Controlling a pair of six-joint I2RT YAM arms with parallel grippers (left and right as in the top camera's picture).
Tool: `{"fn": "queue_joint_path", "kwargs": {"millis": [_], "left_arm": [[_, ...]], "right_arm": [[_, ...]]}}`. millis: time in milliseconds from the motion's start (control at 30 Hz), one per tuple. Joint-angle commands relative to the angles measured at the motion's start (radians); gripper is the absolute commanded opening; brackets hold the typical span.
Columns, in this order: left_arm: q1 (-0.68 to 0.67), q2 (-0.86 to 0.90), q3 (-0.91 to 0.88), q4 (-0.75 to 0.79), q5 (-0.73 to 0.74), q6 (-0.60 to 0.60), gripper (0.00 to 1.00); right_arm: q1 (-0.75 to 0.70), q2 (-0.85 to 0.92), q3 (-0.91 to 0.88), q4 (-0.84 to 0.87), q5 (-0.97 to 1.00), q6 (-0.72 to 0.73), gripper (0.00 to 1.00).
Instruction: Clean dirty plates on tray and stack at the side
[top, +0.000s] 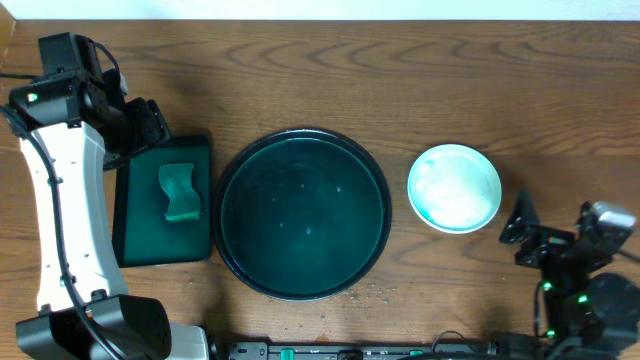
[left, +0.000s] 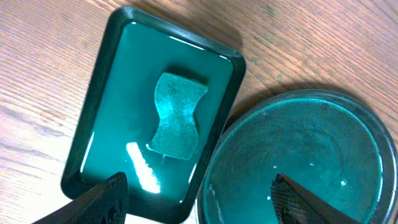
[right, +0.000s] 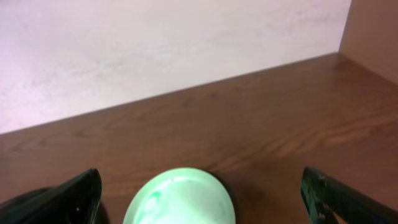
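- One white, teal-rimmed plate (top: 454, 187) lies flat, face up, on the counter (top: 450, 80), just right of the round tray (top: 300, 215), not touching it. It is round, so no long axis; can't tell if others sit under it.
- Left pincer (left: 199, 183) is partly open, holding nothing, over the rectangular tray (left: 106, 93); the sponge (left: 176, 116) lies lengthwise in it.
- Right pincer (right: 200, 186) is spread wide, holding nothing, near the plate.

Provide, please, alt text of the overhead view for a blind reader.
A large round dark tray sits central, holding no plates, with a white teal-rimmed plate on the wooden table to its right. To its left, a rectangular green tray holds a green sponge; the left arm and right arm flank them.
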Motion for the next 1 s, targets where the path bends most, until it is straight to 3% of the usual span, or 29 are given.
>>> {"fn": "queue_joint_path", "kwargs": {"millis": [0, 400, 967], "left_arm": [[-0.001, 0.005, 0.005, -0.005, 0.006, -0.002, 0.74], [-0.001, 0.005, 0.005, -0.005, 0.006, -0.002, 0.74], [-0.001, 0.005, 0.005, -0.005, 0.006, -0.003, 0.74]], "right_arm": [[-0.008, -0.094, -0.151, 0.087, -0.034, -0.012, 0.99], [-0.008, -0.262, -0.484, 0.315, -0.039, 0.111, 0.99], [-0.008, -0.261, -0.52, 0.374, -0.042, 0.054, 0.99]]}}
